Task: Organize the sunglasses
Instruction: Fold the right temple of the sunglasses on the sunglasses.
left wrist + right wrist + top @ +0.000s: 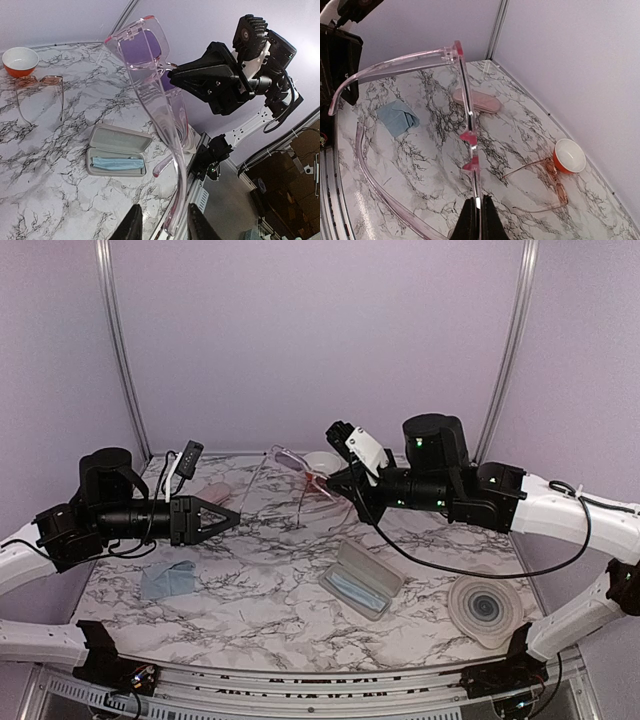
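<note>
1. Pink-tinted clear plastic sunglasses (293,462) hang above the marble bench (270,590).
2. Right hand (476,212) is clamped on their front frame.
3. Left hand (165,222) sits narrow around the temple tip, which points lengthwise into it; I cannot tell if it grips.

Bright, even and diffuse, with a lilac cast off the walls. Lit from above, judging by the short, faint shadows under the open case (362,580) and blue cloth (166,578) on the marble counter (270,620). Small glints along the clear frame of the pale sunglasses (145,47), soft and out of focus at the near temple. Dark fingers (467,222) of the right claw (479,200) blurred at the bottom edge. Wall rails (118,340) splayed by wide-angle distortion. Slightly soft in the overhead view.
</note>
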Available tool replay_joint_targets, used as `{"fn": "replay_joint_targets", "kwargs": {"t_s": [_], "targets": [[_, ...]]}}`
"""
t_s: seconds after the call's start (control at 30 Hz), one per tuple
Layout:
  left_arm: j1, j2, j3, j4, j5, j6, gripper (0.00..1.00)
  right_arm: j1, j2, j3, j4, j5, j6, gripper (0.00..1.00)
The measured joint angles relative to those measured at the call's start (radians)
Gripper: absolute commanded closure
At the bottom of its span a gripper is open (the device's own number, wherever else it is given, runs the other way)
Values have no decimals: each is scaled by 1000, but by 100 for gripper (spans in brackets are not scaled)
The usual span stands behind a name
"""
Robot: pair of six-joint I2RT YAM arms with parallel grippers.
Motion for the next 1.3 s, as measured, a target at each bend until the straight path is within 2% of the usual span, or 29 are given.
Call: {"fn": "replay_joint_targets", "kwargs": {"t_s": [0.4,0.63,0.87,0.97,1.03,1.07,1.1,1.17,1.3], "targets": [[-45,56,-4,58,0,-10,74,23,1,0,0,2,1,100],[-85,98,-11,92,-24,-24,88,25,10,5,2,6,8,100],[-111,123,-12,112,-58,-30,88,28,33,16,-1,31,17,100],[-116,132,-12,120,-76,-35,76,28,38,22,-1,40,18,100],[-122,139,-12,131,-89,-47,64,33,40,24,3,41,23,100],[-124,141,-12,136,-97,-51,52,37,42,24,4,41,25,100],[-127,142,-13,141,-105,-56,45,41,42,24,5,41,27,100],[-128,139,-14,146,-127,-55,39,47,44,24,5,43,30,100],[-128,116,-24,140,-182,-52,17,49,44,24,4,63,34,100]]}}
